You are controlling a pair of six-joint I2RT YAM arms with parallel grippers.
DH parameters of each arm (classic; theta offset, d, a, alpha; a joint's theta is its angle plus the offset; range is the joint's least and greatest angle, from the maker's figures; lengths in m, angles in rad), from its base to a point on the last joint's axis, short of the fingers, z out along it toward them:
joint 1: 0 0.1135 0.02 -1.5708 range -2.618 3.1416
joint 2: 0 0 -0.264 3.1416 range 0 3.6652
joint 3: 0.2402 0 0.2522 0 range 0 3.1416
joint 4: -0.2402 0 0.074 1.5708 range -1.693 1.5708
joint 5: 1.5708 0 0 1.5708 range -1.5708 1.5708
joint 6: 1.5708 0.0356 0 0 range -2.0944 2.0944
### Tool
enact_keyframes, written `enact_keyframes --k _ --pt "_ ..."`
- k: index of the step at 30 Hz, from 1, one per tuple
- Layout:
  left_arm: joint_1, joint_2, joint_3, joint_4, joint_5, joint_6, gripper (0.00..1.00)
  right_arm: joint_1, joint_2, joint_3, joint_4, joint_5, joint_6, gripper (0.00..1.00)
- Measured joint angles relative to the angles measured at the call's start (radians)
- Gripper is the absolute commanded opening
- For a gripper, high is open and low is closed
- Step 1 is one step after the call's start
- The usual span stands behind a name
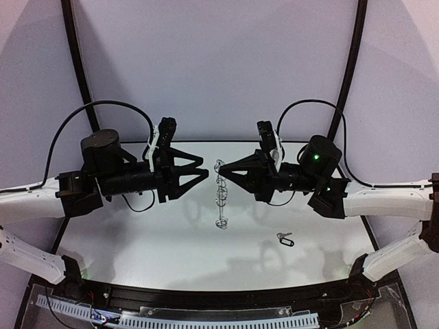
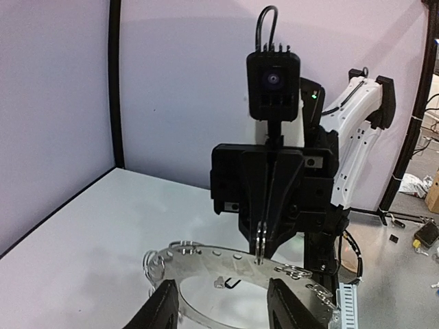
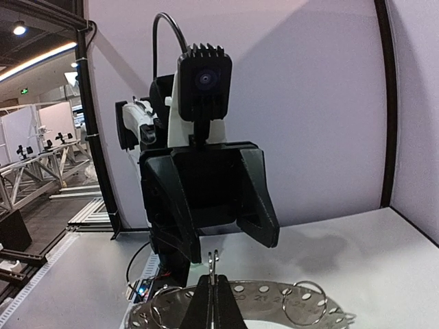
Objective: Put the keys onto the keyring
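The keyring (image 1: 221, 195) hangs in the air between the two arms, a flat grey perforated ring with wire loops along its rim. My right gripper (image 3: 215, 279) is shut on one wire loop at its upper edge and is also seen in the left wrist view (image 2: 260, 241). My left gripper (image 2: 225, 286) faces it, open, with its fingers (image 2: 164, 308) apart in front of the keyring (image 2: 206, 264); I cannot tell whether they touch it. The key (image 1: 285, 239), small and dark, lies on the table to the right and shows through the ring's hole (image 2: 230, 282).
The white table (image 1: 137, 247) has a black raised border (image 1: 206, 296) at the near edge. Black cables (image 1: 82, 113) arc behind both arms. A grey wall stands close behind the table.
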Motion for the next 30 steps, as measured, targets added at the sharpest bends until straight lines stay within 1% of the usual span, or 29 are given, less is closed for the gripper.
enact_keyframes --k 5,9,15,25,30 --pt "0.0 0.017 0.009 0.044 0.034 -0.01 0.39 0.012 0.012 0.0 0.047 0.007 0.02 0.0" --pt "0.0 0.051 0.012 0.088 0.06 -0.019 0.32 0.019 0.013 0.0 0.071 0.023 0.029 0.0" --pt "0.0 0.082 0.02 0.121 0.079 -0.017 0.3 0.021 0.014 0.0 0.099 0.051 0.039 0.0" --pt "0.0 0.086 0.022 0.166 0.082 -0.016 0.26 0.021 0.014 0.0 0.098 0.071 0.024 0.0" --pt "0.0 0.086 0.022 0.181 0.072 -0.014 0.2 0.022 0.014 0.0 0.098 0.07 0.015 0.0"
